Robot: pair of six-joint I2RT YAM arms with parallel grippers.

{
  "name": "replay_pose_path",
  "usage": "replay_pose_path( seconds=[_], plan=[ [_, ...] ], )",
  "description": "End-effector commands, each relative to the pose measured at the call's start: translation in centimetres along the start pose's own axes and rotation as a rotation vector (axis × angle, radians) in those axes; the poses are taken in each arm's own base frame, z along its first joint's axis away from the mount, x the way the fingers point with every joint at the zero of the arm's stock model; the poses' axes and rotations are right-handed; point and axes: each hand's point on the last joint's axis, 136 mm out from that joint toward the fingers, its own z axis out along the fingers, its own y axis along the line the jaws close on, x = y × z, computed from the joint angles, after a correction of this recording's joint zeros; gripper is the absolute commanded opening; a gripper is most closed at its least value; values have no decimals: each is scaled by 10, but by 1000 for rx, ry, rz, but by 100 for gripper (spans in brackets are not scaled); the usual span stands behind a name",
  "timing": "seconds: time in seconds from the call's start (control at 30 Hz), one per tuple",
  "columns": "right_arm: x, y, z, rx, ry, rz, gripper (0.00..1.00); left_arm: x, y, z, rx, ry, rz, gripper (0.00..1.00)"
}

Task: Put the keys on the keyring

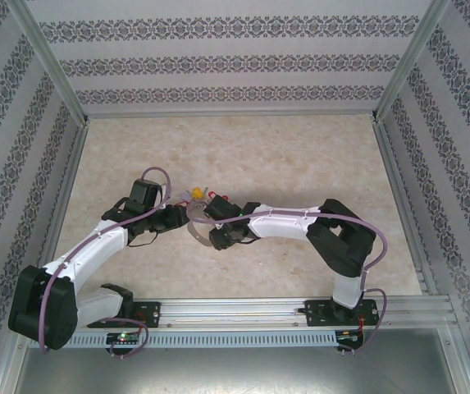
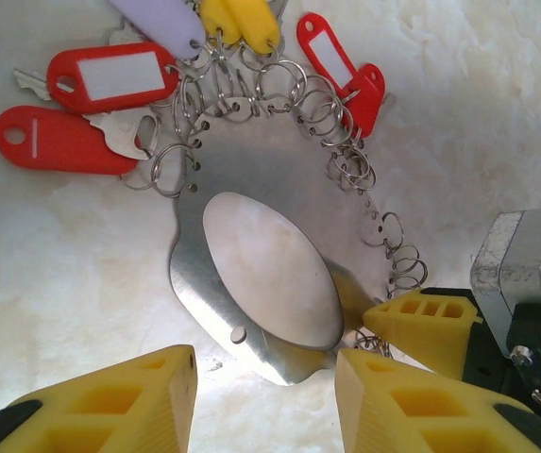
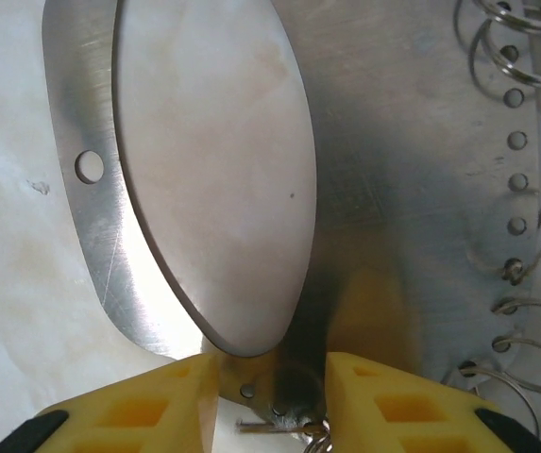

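Many small wire rings [image 2: 331,113], perforated steel keyring [image 2: 256,160]

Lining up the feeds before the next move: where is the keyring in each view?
Top external: keyring mid-table, just below the coloured tags.
Left wrist: centre, tags fanned above.
Right wrist: across most of the frame.
Shared landmark: split rings on its holed edge, both wrist views.

We find the keyring [image 2: 242,160] on the worktop [image 1: 259,156], tagged keys [image 2: 100,104] fanned along its far edge. Its near tip sits beyond the left gripper's [image 2: 265,377] empty jaws, and the right gripper [image 3: 272,377] is at its right edge.
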Motion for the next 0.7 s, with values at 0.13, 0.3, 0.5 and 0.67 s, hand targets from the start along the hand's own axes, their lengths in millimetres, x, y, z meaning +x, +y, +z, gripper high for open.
replay_pose_path(
  seconds=[0.13, 0.3, 0.5, 0.67],
  plan=[
    [8, -9, -8, 71, 21, -52, 38, -2, -6, -4, 1, 2, 28, 42],
    [12, -15, -11, 108, 32, -78, 34, -2, -7, -3, -1, 4, 28, 42],
    [15, -4, -12, 42, 25, -97, 31, -3, -9, -3, 1, 7, 35, 42],
    [21, -6, -14, 35, 32, -99, 31, -3, -10, -3, -1, 11, 40, 42]
  ],
)
